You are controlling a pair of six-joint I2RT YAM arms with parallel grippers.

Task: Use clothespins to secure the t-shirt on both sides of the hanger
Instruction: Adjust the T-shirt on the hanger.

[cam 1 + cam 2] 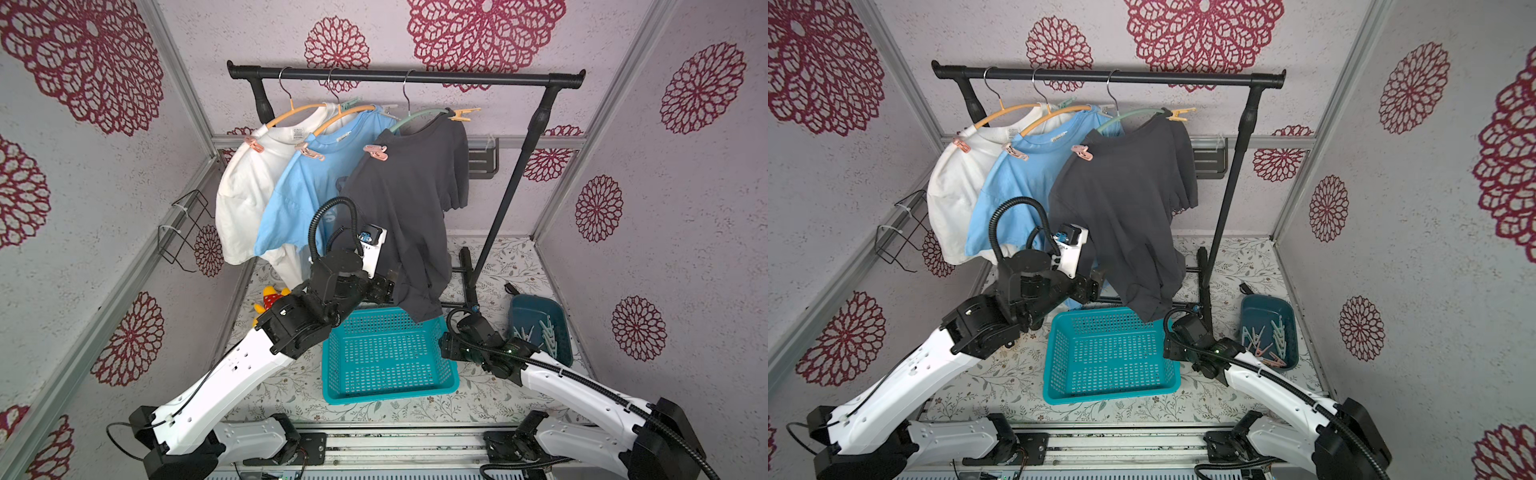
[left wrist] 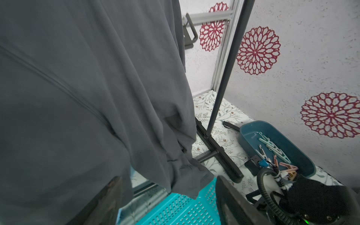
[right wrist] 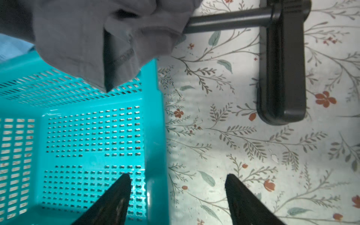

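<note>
Your left gripper [image 2: 167, 178] stands apart at the dark t-shirt [image 1: 407, 208] hem; your right gripper [image 3: 177, 175] stands apart, holding nothing. Upper centre, a pink clothespin [image 1: 376, 151] and a yellow clothespin [image 1: 463, 114] clip the shirt's hanger [image 1: 419, 115]. Spare clothespins [image 1: 540, 332] lie in the bin [image 1: 536, 305], lower right.

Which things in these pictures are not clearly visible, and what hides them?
The left gripper, both top views: fingertips hard to make out against the dark t-shirt.
The clothespins in the blue bin, a top view: partly covered by the right arm; count unclear.
The yellow-red toy, a top view: mostly behind the left arm.
The mint clothespin, both top views: too small to tell what it clips.
Left wrist view: the dark t-shirt fills most of it.
</note>
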